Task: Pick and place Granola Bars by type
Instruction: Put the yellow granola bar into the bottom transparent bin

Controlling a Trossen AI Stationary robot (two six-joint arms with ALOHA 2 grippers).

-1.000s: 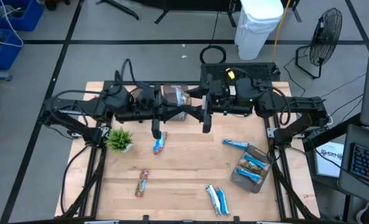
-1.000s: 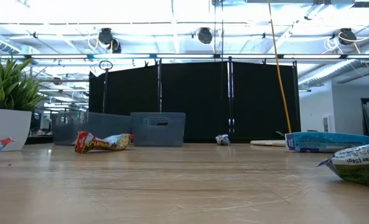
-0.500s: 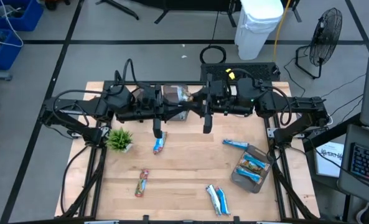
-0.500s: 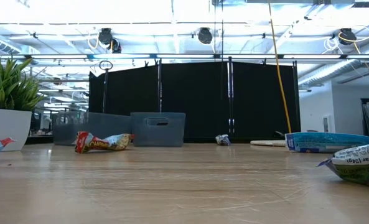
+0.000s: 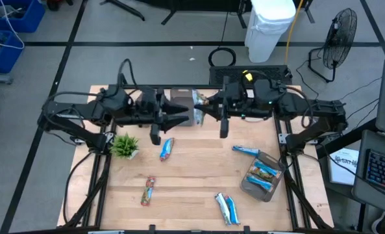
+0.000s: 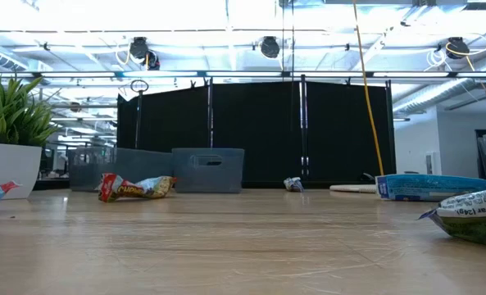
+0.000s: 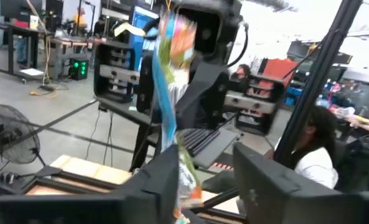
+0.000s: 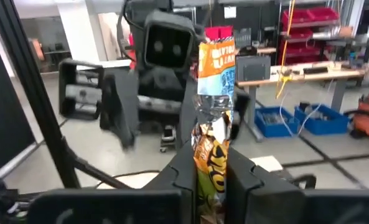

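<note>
Above the desk's [image 5: 192,185] far edge, your right claw [image 8: 210,163] pinches the orange granola bar [image 8: 213,99] by one end (mid-handover); left claw [image 7: 204,163] stands spread, so a swing could drop it outside the bin [image 5: 179,99].

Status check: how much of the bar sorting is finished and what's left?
Done: the right-hand bin holds blue bars. In hand: the right gripper is shut on an orange bar above the table's far side, with the left gripper open just to the left of it. Left: a loose blue bar beside the bin, a pair at the near edge, two more left of centre.
</note>
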